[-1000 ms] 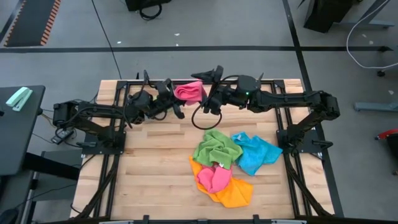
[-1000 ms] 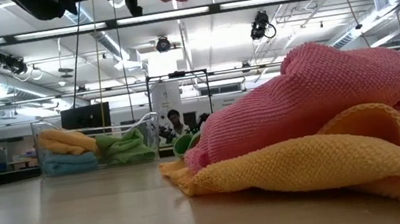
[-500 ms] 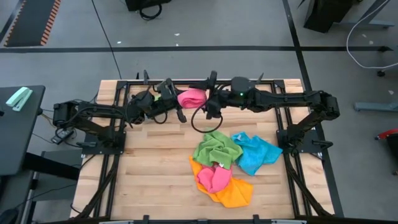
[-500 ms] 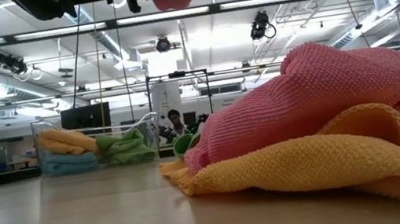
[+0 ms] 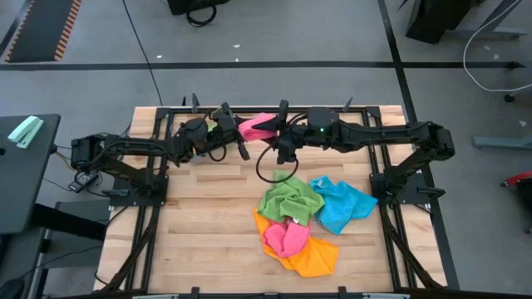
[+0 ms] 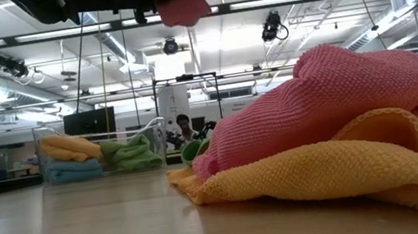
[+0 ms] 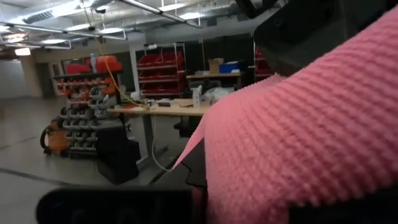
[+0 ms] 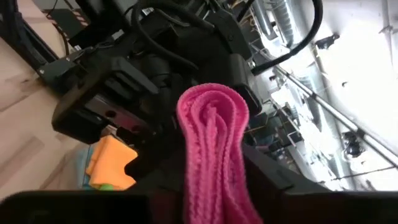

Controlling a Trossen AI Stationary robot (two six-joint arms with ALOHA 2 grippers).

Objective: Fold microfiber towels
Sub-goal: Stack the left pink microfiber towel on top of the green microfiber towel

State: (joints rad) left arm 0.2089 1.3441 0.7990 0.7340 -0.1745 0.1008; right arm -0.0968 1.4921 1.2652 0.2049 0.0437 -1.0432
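A pink microfiber towel (image 5: 255,126) hangs in the air over the table's far edge, spanning my two grippers. My left gripper (image 5: 235,130) is shut on its left end and my right gripper (image 5: 275,130) on its right end. In the right wrist view the towel (image 8: 214,143) shows as a folded band of several layers. It fills about the right half of the left wrist view (image 7: 298,124). In the low view it droops at the top (image 6: 185,4). Green (image 5: 289,199), blue (image 5: 341,203), pink (image 5: 287,239) and orange (image 5: 312,257) towels lie heaped on the table's near right part. My left gripper pinches the pink towel's left end (image 7: 249,186) between its two fingers, coming level from the table's left. The bunched cloth is lifted clear of the table. My right gripper pinches the towel's right end (image 8: 214,186) between its two fingers, coming level from the table's right. The fingers hold a folded bundle of several layers. The towel is clear of the table and sags a little between the two grippers.
A clear bin (image 6: 102,154) with folded orange, blue and green towels stands beyond the table's far side in the low view. A black cable loop (image 5: 270,162) hangs under the right arm. The table's left half (image 5: 199,224) is bare wood.
My right gripper has gone toward the pink towel and shut on its right end. The towel, a rounded bunch at my left gripper a second ago, is now drawn out into a flatter band between both grippers and hangs a little lower. My left gripper has rolled.
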